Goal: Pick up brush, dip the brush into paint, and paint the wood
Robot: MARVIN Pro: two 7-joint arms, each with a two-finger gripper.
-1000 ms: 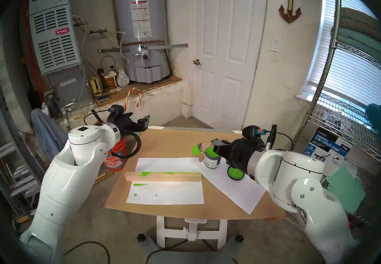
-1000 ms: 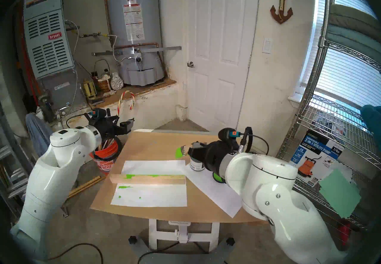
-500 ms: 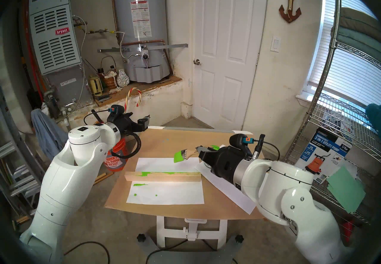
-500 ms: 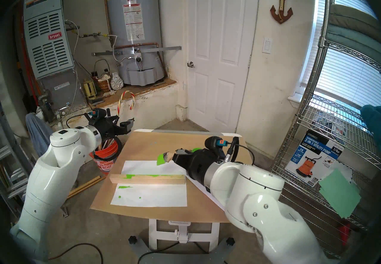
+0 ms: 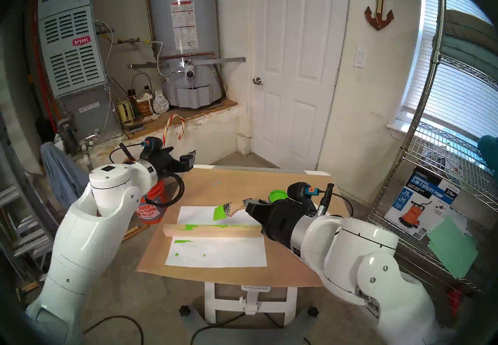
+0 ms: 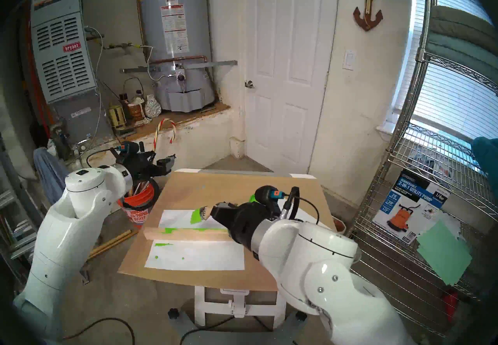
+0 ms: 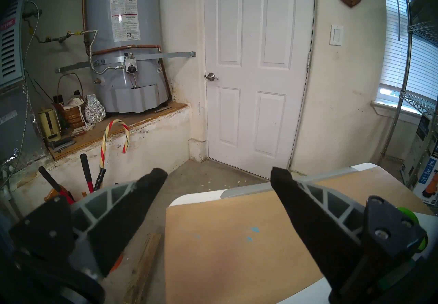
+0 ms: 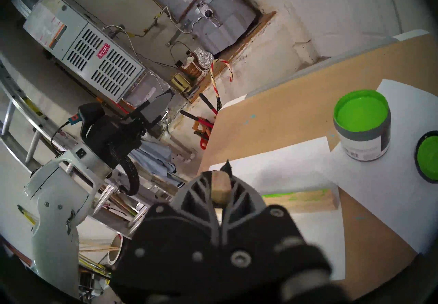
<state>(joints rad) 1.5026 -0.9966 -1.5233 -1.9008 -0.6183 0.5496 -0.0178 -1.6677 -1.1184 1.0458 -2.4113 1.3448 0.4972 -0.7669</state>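
Note:
My right gripper is shut on the light wooden handle of the brush. Its green-coated bristles hang just above and behind the middle of the wood, not touching it. The wood is a long pale bar with green paint patches on its top face, lying across white paper. The paint is an open can of lime-green behind my right wrist, partly hidden in the head views. In the right wrist view the handle end shows between the closed fingers. My left gripper hovers open and empty off the table's far left corner.
A black lid coated green lies beside the can. White paper sheets with green smears cover the brown board. An orange bucket of tools stands left of the table. A wire shelf and a pump box stand to the right.
My right arm has carried the brush leftward from beside the paint can to just over the wood, staying at about the same height. The left arm has not moved.

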